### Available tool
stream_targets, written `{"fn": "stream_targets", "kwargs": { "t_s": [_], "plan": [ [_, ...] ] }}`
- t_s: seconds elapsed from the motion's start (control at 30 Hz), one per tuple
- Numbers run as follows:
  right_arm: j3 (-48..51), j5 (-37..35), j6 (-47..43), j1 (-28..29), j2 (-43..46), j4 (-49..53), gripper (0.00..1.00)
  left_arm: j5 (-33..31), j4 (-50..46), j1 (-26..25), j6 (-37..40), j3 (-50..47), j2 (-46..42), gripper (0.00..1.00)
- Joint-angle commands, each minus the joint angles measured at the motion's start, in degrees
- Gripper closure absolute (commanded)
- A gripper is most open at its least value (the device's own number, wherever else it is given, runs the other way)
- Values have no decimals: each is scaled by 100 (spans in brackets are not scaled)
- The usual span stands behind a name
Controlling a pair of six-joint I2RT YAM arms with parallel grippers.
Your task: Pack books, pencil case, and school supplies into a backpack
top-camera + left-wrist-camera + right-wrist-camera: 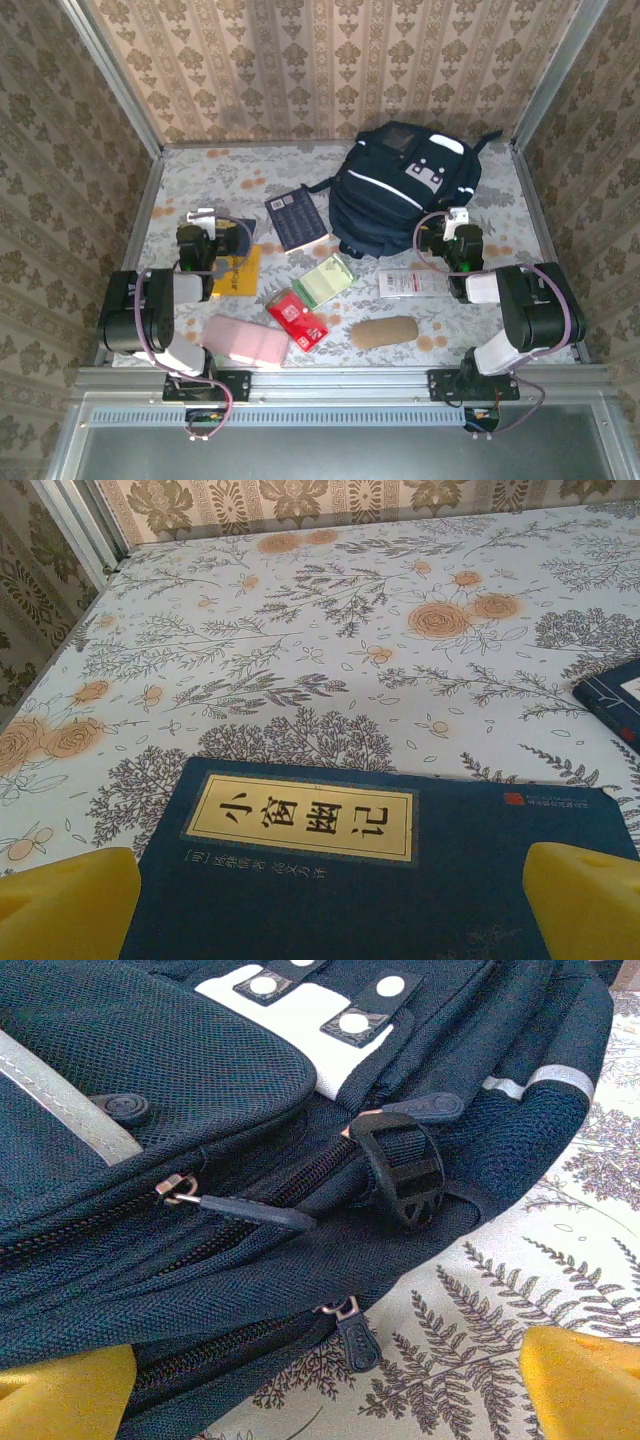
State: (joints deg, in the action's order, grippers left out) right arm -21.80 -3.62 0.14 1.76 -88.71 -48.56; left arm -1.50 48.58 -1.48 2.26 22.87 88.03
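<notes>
The navy backpack (405, 185) lies at the back right, its zips closed. My right gripper (455, 245) hovers open at its near right edge. In the right wrist view the backpack (200, 1220) and a zip pull (357, 1341) sit just ahead of the right gripper (320, 1390). My left gripper (197, 240) stands open over the blue book with the yellow label (380, 880), with the left gripper (325, 905) holding nothing. The orange-yellow book (240, 270) lies beneath it. The dark navy book (296, 217) lies mid-table. The green pad (322, 280), red packet (297, 317), white packet (412, 284) and pink pencil case (245, 341) lie near the front.
A tan oblong pouch (387, 332) lies at the front, right of the red packet. Patterned walls with metal rails (120, 90) close in the table on three sides. The floral tablecloth (330, 630) is bare beyond the blue book except for the dark navy book to the right.
</notes>
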Motion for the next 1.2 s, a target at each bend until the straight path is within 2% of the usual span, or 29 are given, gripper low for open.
{"fn": "stream_targets", "kwargs": {
  "t_s": [0.0, 0.2, 0.37, 0.47, 0.57, 0.93, 1.03, 1.07, 1.17],
  "plan": [
    [-37, -19, 25, 35, 86, -320, 0, -52, 29, -28, 110, 33, -2, 0],
    [-35, -43, 41, 27, 81, -316, 0, -79, 40, -37, 117, 24, -2, 0],
    [-56, -344, 263, -59, 75, -276, 0, 128, -8, 59, 90, 50, 0, 0],
    [-143, 65, 101, -62, 73, -135, 0, 123, -24, 60, 78, 59, -4, 0],
    [-159, 180, 134, -117, 64, -111, 0, 123, -23, 60, 81, 59, -2, 0],
    [-153, 212, 151, -141, 72, -104, 0, 53, 26, 24, 84, 27, -12, 0],
    [-101, 275, 115, -123, 152, -200, 0, -188, 13, -55, 108, -61, -299, 0],
    [-102, 308, 52, -103, 329, -51, 0, -347, -158, -103, 99, -58, -517, 0],
    [-535, 2, 47, 18, 1438, 1484, 0, -770, -1096, -340, 209, 80, -1446, 0]
  ]
}}
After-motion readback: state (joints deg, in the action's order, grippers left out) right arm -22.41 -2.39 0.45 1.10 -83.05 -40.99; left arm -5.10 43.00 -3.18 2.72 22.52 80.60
